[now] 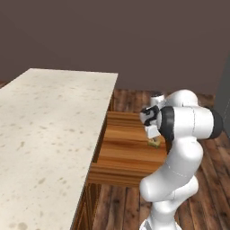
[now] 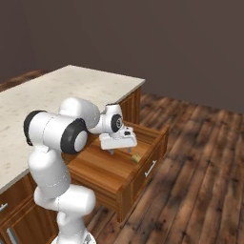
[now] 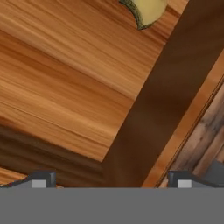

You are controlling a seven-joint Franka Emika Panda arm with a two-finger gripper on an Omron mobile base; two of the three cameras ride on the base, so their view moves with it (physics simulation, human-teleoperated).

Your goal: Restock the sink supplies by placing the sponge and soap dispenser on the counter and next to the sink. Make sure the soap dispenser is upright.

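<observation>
The sponge (image 2: pixel 136 157), a small yellow-green block, lies on the floor of an open wooden drawer (image 2: pixel 102 171) close to its front wall. It also shows past the arm (image 1: pixel 154 143) and at the top edge of the hand view (image 3: pixel 146 11). My gripper (image 2: pixel 120 150) hangs open just above the drawer floor, a short way from the sponge, with nothing between its fingertips (image 3: pixel 39 179). The beige speckled counter (image 1: pixel 45 134) runs above the drawer. The soap dispenser and the sink are out of view.
The drawer sticks out from the brown cabinets over the plank floor (image 2: pixel 200 157), and its front panel carries a metal handle (image 2: pixel 150 167). The dark drawer wall (image 3: pixel 166 87) runs just past the sponge. A dark room wall (image 1: pixel 134 36) stands behind the counter.
</observation>
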